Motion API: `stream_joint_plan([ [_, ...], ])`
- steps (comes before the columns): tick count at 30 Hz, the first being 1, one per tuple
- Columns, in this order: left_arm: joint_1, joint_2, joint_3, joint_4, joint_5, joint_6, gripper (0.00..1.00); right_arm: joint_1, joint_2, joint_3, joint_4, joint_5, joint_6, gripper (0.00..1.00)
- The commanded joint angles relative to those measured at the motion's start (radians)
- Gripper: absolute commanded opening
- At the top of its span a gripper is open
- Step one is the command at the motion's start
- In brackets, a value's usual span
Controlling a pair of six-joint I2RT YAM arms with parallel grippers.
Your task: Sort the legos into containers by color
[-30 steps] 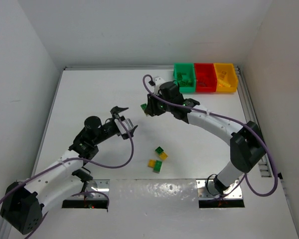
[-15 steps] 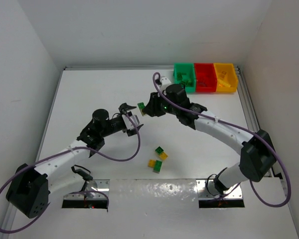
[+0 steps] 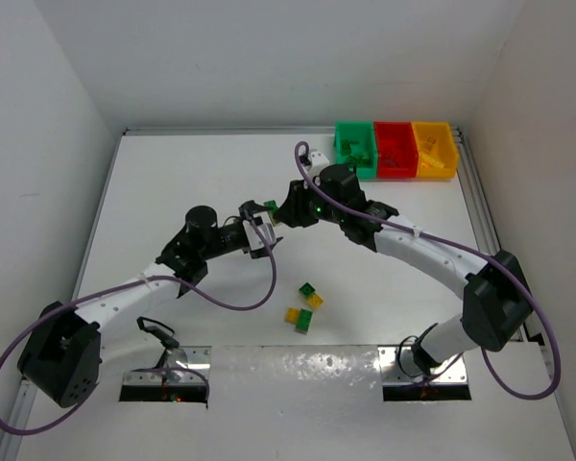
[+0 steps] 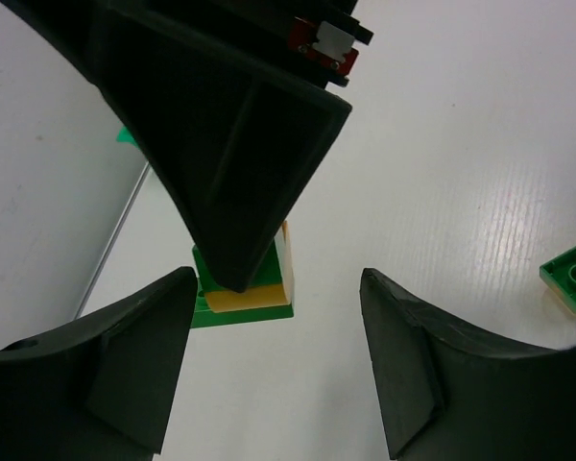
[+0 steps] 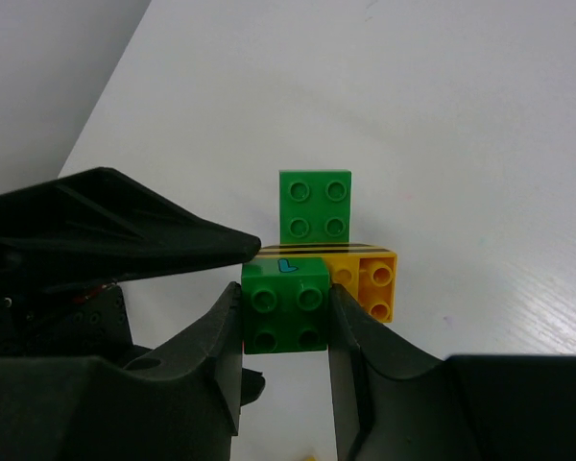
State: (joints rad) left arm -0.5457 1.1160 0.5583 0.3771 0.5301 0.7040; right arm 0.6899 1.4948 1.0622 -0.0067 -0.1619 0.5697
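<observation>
Two-armed pull on joined bricks, well apart from the containers [image 3: 394,150].
My right gripper [image 5: 286,322] pinches the green brick [image 5: 286,305] of a green-and-yellow stack [image 5: 365,280]. My left gripper [image 4: 276,288] brackets the stack's other end, jaws apart and not touching. I judge that mixed colours must be split before binning.

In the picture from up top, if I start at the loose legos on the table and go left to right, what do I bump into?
Loose legos → green bin → red bin → yellow-orange bin.
</observation>
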Motion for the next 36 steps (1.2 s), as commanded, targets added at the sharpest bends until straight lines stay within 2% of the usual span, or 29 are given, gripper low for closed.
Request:
stream_joint_plan([
  [1, -0.011, 0.016, 0.046, 0.017, 0.048, 0.032, 0.66, 0.005, -0.031, 0.007, 0.056, -0.016, 0.01, 0.0],
  [9, -0.019, 0.05, 0.064, 0.029, 0.041, 0.04, 0.57, 0.007, -0.031, 0.016, 0.059, -0.025, 0.013, 0.0],
  [14, -0.034, 0.056, 0.065, 0.045, -0.001, 0.034, 0.42, 0.008, -0.033, 0.015, 0.066, -0.039, 0.025, 0.0],
  [17, -0.036, 0.062, 0.057, 0.054, -0.022, 0.032, 0.41, 0.008, -0.042, 0.002, 0.083, -0.039, 0.035, 0.0],
  [25, -0.037, 0.054, 0.052, 0.023, -0.05, 0.034, 0.52, 0.008, -0.05, 0.002, 0.091, -0.028, 0.033, 0.0],
  [29, -0.037, 0.05, 0.051, 0.011, -0.073, 0.035, 0.52, 0.01, -0.056, 0.002, 0.088, -0.022, 0.025, 0.0],
  [33, -0.037, 0.047, 0.051, 0.005, -0.104, 0.034, 0.48, 0.008, -0.061, -0.001, 0.086, -0.022, 0.022, 0.0],
  [36, -0.037, 0.045, 0.055, 0.005, -0.116, 0.034, 0.41, 0.01, -0.062, -0.004, 0.085, -0.021, 0.019, 0.0],
])
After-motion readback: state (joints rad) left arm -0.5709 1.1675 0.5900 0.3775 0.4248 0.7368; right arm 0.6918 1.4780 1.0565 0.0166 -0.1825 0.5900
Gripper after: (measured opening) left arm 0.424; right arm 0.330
